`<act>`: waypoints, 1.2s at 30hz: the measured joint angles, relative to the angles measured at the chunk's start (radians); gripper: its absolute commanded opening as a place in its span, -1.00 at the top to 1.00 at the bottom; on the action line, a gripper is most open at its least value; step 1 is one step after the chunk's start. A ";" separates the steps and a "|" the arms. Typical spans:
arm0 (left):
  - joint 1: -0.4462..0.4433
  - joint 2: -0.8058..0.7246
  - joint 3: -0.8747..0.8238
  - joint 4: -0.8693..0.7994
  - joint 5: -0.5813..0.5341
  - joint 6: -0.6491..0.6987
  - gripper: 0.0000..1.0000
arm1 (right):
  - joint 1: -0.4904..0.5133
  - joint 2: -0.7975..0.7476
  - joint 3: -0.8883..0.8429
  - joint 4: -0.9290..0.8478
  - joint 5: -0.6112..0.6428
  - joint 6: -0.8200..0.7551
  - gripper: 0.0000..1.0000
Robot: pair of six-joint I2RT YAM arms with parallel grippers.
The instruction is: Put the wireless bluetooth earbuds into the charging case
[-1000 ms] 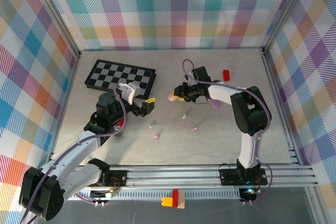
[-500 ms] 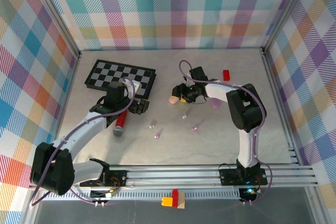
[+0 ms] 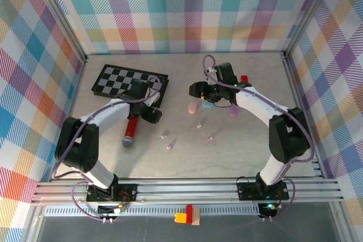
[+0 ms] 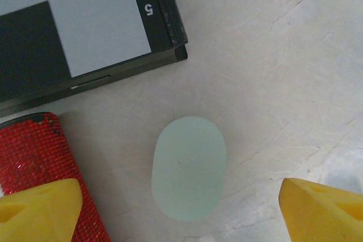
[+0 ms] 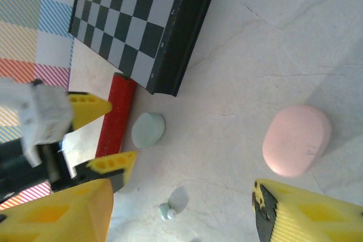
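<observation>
Top external view sets the chessboard [image 3: 130, 83] at the far left of the table [image 3: 255, 151], and the rest reads off it. Just off its near right corner lies a red glittery cylinder [image 4: 39, 162]. Beside that is a pale green case [image 4: 189, 168], flat with its smooth face up, apart from the board's edge. The left gripper [image 3: 151, 113] hangs above this case with the arm stretched forward and the wrist turned down. Its fingers are spread wide to either side and touch nothing, so it is likely lining up to grasp or steady the case. Further to the board's near right, the wireless bluetooth earbuds [image 3: 199, 123] lie scattered loose on the table, none in a case. Right of the board's corner sits a pink case [image 5: 296, 140]. The right gripper [image 5: 181, 219] hovers over it, arm bent inward, jaws wide and empty, probably staged to take it.
</observation>
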 measured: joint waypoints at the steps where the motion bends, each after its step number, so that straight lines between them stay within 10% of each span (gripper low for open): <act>1: 0.000 0.028 0.018 -0.011 -0.004 0.003 -0.80 | 0.000 -0.019 -0.011 -0.005 0.004 -0.002 -0.32; 7: -0.002 0.144 0.084 -0.069 -0.016 0.014 -0.69 | 0.000 -0.077 -0.051 -0.043 0.042 -0.019 -0.32; 19: -0.002 0.208 0.107 -0.114 -0.010 0.016 0.22 | 0.000 -0.081 -0.061 -0.068 0.063 -0.023 -0.32; 36: -0.040 -0.122 -0.036 0.072 0.125 0.031 0.23 | 0.000 -0.164 -0.061 -0.079 -0.011 -0.021 -0.34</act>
